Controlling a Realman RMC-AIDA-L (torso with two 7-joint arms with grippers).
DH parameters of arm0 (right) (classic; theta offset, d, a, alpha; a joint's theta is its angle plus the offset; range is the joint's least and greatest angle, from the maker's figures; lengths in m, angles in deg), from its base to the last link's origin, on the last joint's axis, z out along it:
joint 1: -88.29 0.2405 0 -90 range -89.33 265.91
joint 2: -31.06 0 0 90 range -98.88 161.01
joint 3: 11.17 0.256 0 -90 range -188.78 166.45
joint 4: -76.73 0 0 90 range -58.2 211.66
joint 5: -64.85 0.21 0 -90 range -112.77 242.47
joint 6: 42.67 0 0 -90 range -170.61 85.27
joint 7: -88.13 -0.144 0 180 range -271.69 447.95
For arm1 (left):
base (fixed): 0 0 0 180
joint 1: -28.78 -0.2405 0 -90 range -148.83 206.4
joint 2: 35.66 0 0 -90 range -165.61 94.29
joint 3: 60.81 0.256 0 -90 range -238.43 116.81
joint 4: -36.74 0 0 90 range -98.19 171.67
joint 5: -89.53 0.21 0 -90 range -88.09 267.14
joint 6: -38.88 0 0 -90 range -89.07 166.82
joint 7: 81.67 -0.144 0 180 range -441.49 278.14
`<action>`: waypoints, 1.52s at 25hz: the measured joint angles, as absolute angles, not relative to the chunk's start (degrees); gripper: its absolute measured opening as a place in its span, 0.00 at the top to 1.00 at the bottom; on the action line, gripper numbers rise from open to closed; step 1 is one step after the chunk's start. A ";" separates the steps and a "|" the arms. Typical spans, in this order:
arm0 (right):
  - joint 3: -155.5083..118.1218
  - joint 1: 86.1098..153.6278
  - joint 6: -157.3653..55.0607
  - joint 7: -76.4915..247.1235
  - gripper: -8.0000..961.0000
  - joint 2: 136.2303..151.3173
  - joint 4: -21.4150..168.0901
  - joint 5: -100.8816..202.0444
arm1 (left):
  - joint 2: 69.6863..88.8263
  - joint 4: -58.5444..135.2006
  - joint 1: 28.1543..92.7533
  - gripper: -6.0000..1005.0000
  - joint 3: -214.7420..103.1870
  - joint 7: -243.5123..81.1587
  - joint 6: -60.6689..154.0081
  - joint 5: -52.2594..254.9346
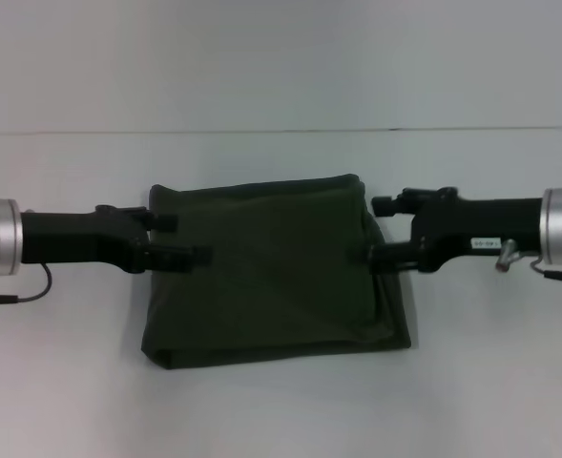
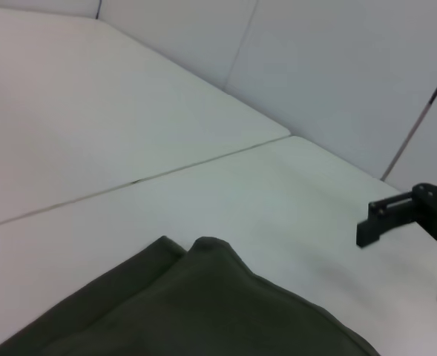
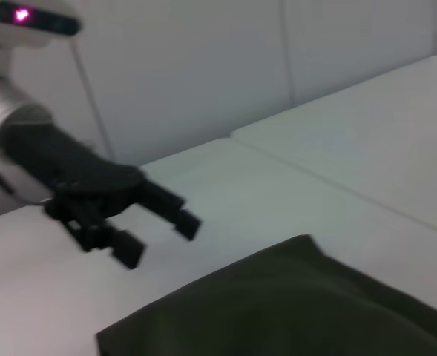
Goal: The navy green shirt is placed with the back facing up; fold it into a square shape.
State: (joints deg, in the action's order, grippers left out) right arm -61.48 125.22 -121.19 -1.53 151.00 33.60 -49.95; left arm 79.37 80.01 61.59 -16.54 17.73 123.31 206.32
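The navy green shirt (image 1: pixel 271 272) lies folded; the left gripper (image 1: pixel 187 239) and right gripper (image 1: pixel 381 234) gape, holding nothing, at its side edges.

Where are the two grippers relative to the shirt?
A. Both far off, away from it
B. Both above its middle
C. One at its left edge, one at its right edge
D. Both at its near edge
C: in the head view the left gripper sits at the folded shirt's left edge and the right gripper at its right edge.
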 joint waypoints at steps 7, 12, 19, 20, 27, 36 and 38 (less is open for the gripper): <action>-62.06 124.83 -122.76 -1.38 0.05 151.03 33.60 -49.83 | 80.80 80.09 61.76 0.09 -15.84 14.21 123.00 206.58; -62.17 124.59 -123.15 -0.28 0.02 150.88 33.47 -49.85 | 80.91 80.79 62.07 0.09 -14.41 13.99 123.47 206.60; -62.21 124.47 -123.27 0.33 0.02 150.77 33.03 -50.09 | 81.15 83.41 62.51 0.09 -12.27 14.86 126.61 206.68; -62.22 124.48 -123.26 0.35 0.02 150.77 32.98 -50.11 | 81.26 83.71 62.51 0.09 -12.26 14.93 126.62 206.68; -61.97 124.11 -123.32 0.38 0.02 150.77 32.93 -49.93 | 81.58 84.51 62.24 0.09 -12.64 15.62 126.35 206.64; -61.76 123.90 -123.84 0.41 0.02 150.72 32.87 -49.86 | 81.59 84.55 62.10 0.09 -12.65 15.71 126.66 206.66; -61.58 123.76 -123.75 0.40 0.02 150.69 32.87 -49.85 | 81.59 84.55 62.02 0.09 -12.65 15.71 126.71 206.67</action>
